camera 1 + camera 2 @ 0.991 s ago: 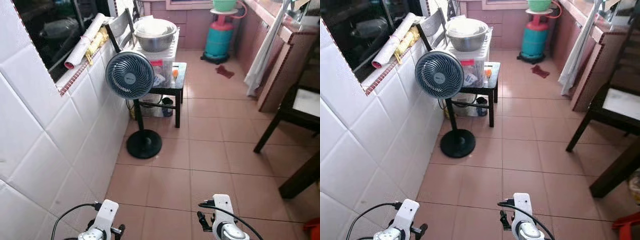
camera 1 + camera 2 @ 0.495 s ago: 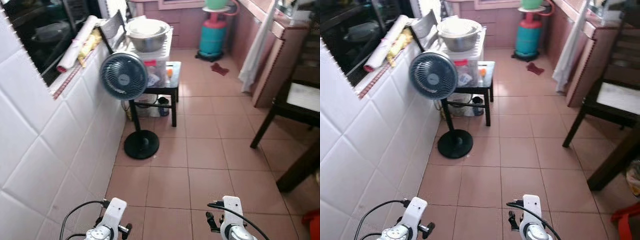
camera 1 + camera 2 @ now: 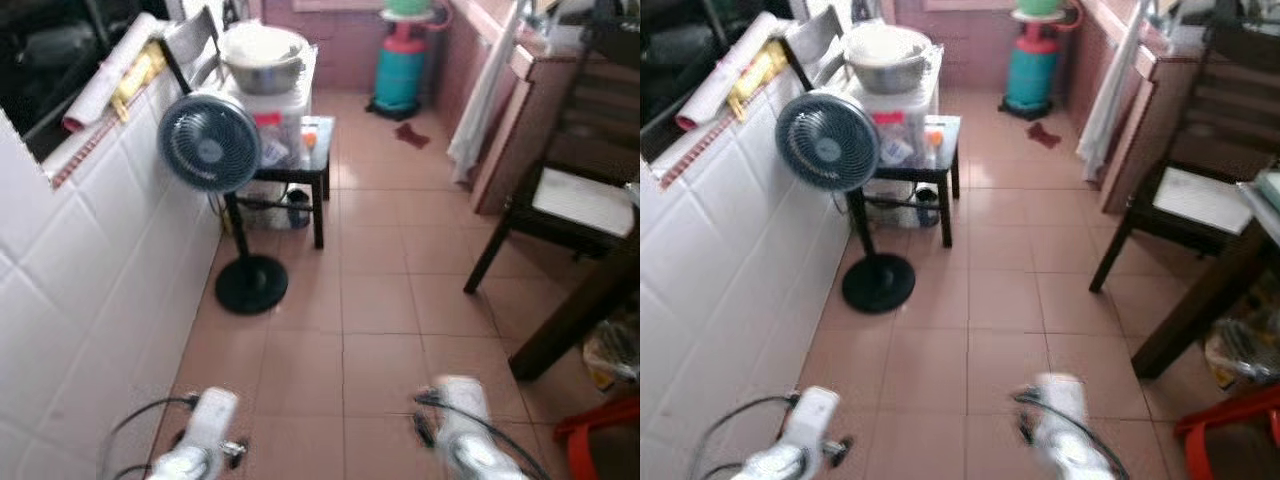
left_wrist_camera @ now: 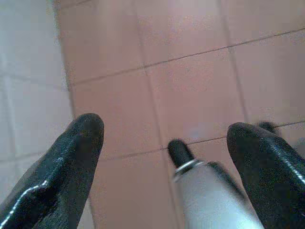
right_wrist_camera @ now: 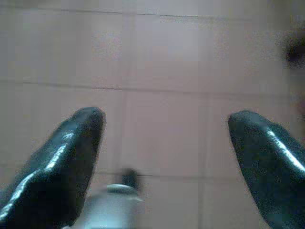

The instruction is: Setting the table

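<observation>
Head view: you're in a tiled passage, fan [image 3: 209,150] at left, dining tabletop's edge [image 3: 1265,205] at far right, contents hidden, so progress can't be judged. Left wrist: left gripper [image 4: 164,143] fingers spread, empty, over floor. Right wrist: right gripper [image 5: 164,136] likewise wide apart, carrying nothing.

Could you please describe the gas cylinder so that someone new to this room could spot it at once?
Follow the white tiled wall past the standing fan to the far end of the tiled floor. The gas cylinder stands there against the back wall, the only teal thing, with a red top.
</observation>
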Robot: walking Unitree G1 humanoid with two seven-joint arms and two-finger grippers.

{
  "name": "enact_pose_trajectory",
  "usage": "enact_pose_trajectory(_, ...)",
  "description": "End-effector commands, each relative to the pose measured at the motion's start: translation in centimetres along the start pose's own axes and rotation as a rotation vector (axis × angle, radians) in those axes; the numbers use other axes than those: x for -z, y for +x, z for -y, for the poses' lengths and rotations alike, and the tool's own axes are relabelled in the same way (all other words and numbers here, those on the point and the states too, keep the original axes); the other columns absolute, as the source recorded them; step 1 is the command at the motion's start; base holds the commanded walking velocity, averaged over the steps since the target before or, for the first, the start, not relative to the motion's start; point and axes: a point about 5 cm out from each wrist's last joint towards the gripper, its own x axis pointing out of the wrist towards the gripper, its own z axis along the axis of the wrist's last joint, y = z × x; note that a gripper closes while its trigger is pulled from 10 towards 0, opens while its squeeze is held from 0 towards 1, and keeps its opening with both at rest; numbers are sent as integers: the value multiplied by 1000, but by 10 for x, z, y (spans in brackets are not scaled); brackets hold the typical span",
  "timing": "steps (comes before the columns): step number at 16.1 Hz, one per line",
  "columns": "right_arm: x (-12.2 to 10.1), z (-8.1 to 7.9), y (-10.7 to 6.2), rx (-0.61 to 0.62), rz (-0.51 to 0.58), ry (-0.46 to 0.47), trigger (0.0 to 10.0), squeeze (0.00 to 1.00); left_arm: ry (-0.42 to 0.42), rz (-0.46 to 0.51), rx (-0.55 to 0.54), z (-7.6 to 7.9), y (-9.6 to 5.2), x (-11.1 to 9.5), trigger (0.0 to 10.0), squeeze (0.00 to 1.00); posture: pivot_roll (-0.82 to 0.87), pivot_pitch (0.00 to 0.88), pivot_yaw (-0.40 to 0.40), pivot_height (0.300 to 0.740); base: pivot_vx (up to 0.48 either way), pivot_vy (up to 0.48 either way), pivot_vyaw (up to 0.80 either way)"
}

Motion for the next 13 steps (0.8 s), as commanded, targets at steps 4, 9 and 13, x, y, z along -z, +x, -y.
enact_pose_trajectory(4, -1, -6, 1, -56, -24, -63, 10000, 0, -44, 12, -25, 5, 0, 1, 10000, 0, -9, 0, -33, 740, 0, 0, 0)
enact_pose_trajectory(9, 4, -18, 1, -109, -45, -108, 10000, 0, -33, -26, -60, 3, -3, 18, 10000, 0, 27, 0, -44, 740, 0, 0, 0)
enact_pose_trajectory(13, 14, -14, -1, -76, -74, -85, 10000, 0, 15, -34, -57, 2, -4, 21, 10000, 0, 21, 0, -21, 740, 0, 0, 0)
